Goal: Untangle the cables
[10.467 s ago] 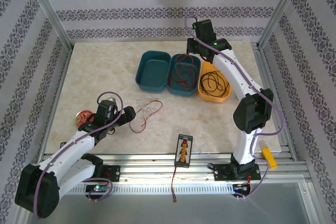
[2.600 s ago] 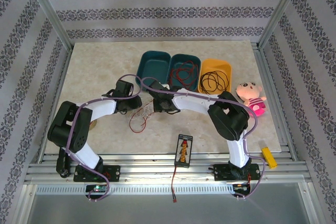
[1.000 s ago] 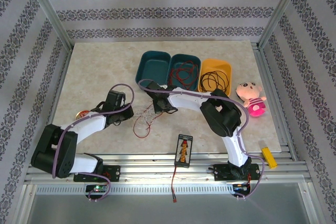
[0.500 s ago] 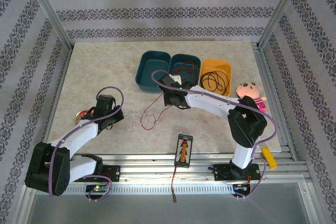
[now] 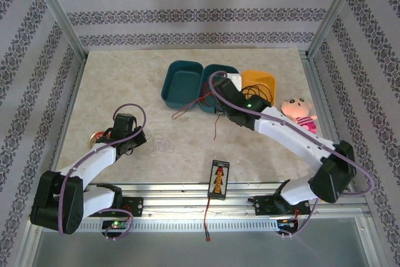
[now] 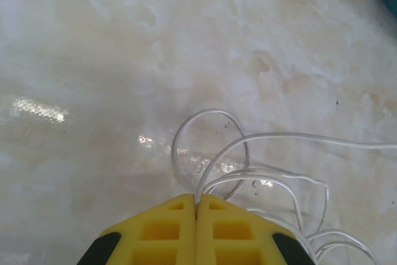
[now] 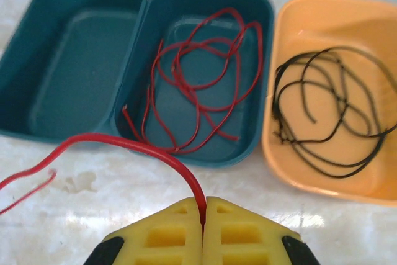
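Right wrist view.

- **Item 1:** thin red flexible wire (image 7: 111, 138), pinched in the fully closed yellow right tool (image 7: 203, 203). It arcs toward the lower left of the frame above the pale marble worktop (image 7: 298, 215).
- **Item 2:** second red coil (image 7: 198, 85), lying in the middle teal plastic tub (image 7: 263, 35).
- **Item 3:** black wire coil (image 7: 329, 122), in the orange plastic tub (image 7: 291, 172) at right.
- **Item 4:** whitish-clear wire (image 6: 260, 177), seen from the left wrist in loose loops at the lower right of the frame. One strand is clamped in the closed left tool (image 6: 196, 200).

**Handling, judged:** all four look light, limp, slightly springy and slick, so they are likely to slip or snag. A free strand near an end seems a better hold than a crossing.
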Controlling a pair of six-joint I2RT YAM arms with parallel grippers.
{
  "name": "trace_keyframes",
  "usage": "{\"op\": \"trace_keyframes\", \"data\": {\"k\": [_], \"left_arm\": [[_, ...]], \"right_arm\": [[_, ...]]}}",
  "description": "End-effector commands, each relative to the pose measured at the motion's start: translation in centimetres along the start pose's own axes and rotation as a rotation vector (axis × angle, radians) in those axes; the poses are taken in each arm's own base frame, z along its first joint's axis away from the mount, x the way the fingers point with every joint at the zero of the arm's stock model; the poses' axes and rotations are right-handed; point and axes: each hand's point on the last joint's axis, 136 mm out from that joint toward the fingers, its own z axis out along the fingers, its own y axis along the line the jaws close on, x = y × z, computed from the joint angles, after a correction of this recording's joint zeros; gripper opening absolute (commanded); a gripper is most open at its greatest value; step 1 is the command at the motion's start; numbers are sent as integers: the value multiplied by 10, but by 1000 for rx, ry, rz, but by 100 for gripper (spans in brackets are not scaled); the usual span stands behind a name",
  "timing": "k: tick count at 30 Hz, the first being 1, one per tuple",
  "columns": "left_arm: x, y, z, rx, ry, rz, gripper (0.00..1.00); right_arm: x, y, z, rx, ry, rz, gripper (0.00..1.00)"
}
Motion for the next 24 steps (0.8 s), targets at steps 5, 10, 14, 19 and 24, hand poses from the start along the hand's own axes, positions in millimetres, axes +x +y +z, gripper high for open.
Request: {"op": "trace_keyframes", "data": {"k": [5,10,14,19,24], "left_arm": [[6,14,4,-46,23,5,0],[7,14,5,-41,26,3,0],[6,11,5,-29,25,-1,0],[4,2,5,13,27,1,0],[3,-6,1,51,33,14,0]], "right_arm": [[-41,-49,-52,94,-180,-4,0],[-58,-79,-83,127,-265,36,0],[-62,-96,-99,132,-297,66,0],[-64,-90,-103,82,-290,65,0],[-71,-78,-94,63,-273,33,0]]}}
